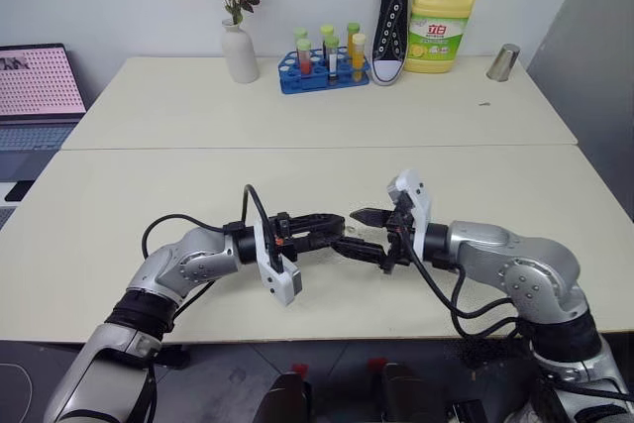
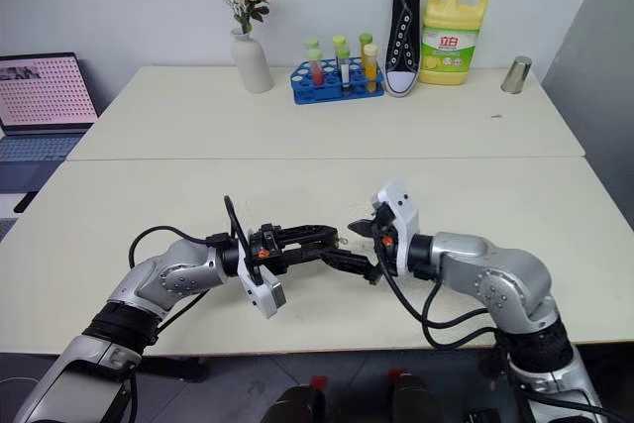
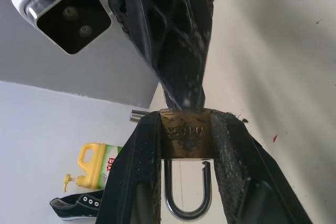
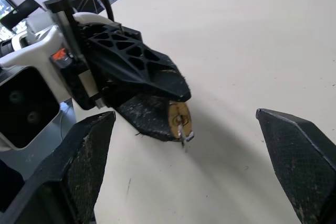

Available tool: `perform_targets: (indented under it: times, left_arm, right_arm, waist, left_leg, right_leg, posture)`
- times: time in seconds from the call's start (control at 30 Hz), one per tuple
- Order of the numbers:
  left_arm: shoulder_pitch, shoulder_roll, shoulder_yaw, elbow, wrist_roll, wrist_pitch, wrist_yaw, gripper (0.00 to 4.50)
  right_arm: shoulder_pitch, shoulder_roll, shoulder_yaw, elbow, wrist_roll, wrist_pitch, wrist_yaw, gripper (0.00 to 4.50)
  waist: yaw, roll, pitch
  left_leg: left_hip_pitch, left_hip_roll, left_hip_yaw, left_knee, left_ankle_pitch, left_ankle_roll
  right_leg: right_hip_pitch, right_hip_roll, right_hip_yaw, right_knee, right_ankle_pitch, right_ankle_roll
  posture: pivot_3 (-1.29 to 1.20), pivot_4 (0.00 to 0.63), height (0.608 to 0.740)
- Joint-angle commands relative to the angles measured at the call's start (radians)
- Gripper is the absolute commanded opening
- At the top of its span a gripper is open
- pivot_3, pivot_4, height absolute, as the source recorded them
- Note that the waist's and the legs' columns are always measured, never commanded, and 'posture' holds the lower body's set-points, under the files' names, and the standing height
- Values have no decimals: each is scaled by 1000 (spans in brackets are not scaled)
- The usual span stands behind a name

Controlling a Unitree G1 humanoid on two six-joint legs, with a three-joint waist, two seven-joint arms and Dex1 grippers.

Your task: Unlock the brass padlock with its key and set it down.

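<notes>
Cream table point(image 1: 297, 106) lay bare beneath both arms; the left hand point(image 3: 186, 145) pinched the brass padlock point(image 3: 186, 140) by its flat sides, shackle apparently sprung. The key point(image 4: 184, 132) sat in it, small, hard, slippery; right hand point(image 4: 184, 166) spread wide

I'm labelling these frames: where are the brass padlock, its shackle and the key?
brass padlock point(image 3: 185, 139): left wrist view, on the stamped brass body.
shackle point(image 3: 185, 211): left wrist view, on the bottom of the silver loop.
key point(image 4: 183, 131): right wrist view, on the silvery stub.

lab bench, test-tube rack point(image 1: 324, 64), laptop point(image 1: 38, 96), pale tables point(image 1: 297, 111)
</notes>
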Motion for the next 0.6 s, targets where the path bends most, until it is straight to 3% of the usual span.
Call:
perform_targets:
  times: [0.03, 0.13, 0.47, 0.6]
  left_arm:
    - [-12, 0, -2, -39, -40, 3, 0, 965]
    - [-8, 1, -1, -43, -42, 6, -3, 965]
    - [2, 8, -2, -50, -49, 14, -8, 965]
    - [7, 10, -3, -51, -58, 11, -19, 965]
  right_arm:
    - [-24, 15, -2, 0, -21, -33, 23, 4500]
    - [-29, 26, 0, 10, -35, -39, 33, 3932]
    - [-27, 39, -2, 12, -66, -44, 65, 234]
    - [-26, 44, -4, 9, -73, -44, 74, 181]
  waist:
    - [0, 0, 0]
    - [0, 0, 0]
    - [0, 0, 0]
    - [0, 0, 0]
  left_leg:
    - [0, 0, 0, 0, 0, 0]
    - [0, 0, 0, 0, 0, 0]
    - [0, 0, 0, 0, 0, 0]
    - [0, 0, 0, 0, 0, 0]
  right_leg:
    - [0, 0, 0, 0, 0, 0]
    - [0, 0, 0, 0, 0, 0]
    - [0, 0, 0, 1, 0, 0]
    - [-1, 0, 0, 1, 0, 0]
  posture:
    - [0, 150, 740]
    - [0, 150, 740]
    - [0, 150, 740]
    - [0, 150, 740]
